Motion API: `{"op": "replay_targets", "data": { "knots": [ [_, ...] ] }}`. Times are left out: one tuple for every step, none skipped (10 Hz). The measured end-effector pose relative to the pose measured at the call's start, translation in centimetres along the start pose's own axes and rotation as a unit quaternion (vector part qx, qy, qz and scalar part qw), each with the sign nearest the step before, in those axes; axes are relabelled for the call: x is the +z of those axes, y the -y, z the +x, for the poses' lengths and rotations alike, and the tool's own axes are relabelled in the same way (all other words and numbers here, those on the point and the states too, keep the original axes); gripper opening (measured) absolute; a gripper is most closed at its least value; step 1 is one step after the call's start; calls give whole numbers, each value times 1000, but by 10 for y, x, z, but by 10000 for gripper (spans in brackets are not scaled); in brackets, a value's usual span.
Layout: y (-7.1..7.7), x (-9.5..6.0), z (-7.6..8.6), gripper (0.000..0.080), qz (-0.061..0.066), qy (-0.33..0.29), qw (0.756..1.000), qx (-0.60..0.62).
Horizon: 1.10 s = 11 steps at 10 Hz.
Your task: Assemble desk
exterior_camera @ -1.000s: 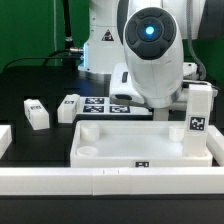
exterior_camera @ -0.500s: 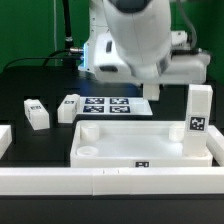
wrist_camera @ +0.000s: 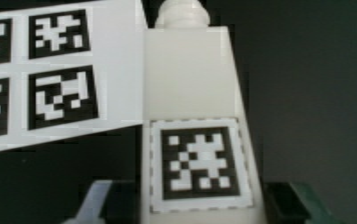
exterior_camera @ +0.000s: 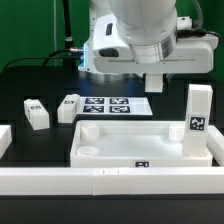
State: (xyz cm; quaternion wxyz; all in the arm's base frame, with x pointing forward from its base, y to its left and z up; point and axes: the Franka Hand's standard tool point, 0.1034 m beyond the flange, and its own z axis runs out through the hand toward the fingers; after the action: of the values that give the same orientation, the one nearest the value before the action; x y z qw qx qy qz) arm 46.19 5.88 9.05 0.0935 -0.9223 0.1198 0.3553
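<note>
In the wrist view a white square leg (wrist_camera: pixel 193 110) with a black-and-white tag and a threaded tip runs straight out from my gripper (wrist_camera: pixel 196 202). The jaws are shut on its sides. In the exterior view the gripper (exterior_camera: pixel 155 82) hangs above the far side of the table, behind the white tray-like tabletop (exterior_camera: pixel 110 160), and the held leg is hard to make out there. Another leg (exterior_camera: pixel 200 118) stands upright at the tabletop's corner on the exterior view's right. Two loose legs (exterior_camera: pixel 37 114) (exterior_camera: pixel 70 107) lie on the exterior view's left.
The marker board (exterior_camera: pixel 110 105) lies behind the tabletop and shows beside the held leg (wrist_camera: pixel 33 70). A long white rail (exterior_camera: pixel 110 183) runs along the front, and another rail end (exterior_camera: pixel 3 140) sits on the exterior view's left.
The arm has lifted and turned, so the wrist now sits higher and slightly further to the exterior view's left. The parts on the table have not moved.
</note>
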Motion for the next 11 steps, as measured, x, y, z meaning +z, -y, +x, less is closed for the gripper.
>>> {"op": "replay_targets", "data": {
  "knots": [
    [1, -6, 8, 285, 1, -45, 999, -15],
    [-3, -16, 11, 285, 1, -71, 997, -34],
    [-3, -31, 16, 285, 3, -103, 994, -40],
    [1, -49, 19, 285, 3, -126, 991, -47],
    [8, -62, 23, 285, -1, -162, 985, -55],
    [9, -64, 28, 285, -1, -203, 978, -56],
    [7, -61, 27, 285, -1, -227, 972, -55],
    [6, -67, 34, 285, -3, -275, 959, -62],
    [3, -73, 39, 285, -10, -309, 948, -78],
    [1, -93, 45, 285, -13, -342, 935, -93],
    [1, -110, 48, 285, -14, -369, 924, -100]
  ]
}}
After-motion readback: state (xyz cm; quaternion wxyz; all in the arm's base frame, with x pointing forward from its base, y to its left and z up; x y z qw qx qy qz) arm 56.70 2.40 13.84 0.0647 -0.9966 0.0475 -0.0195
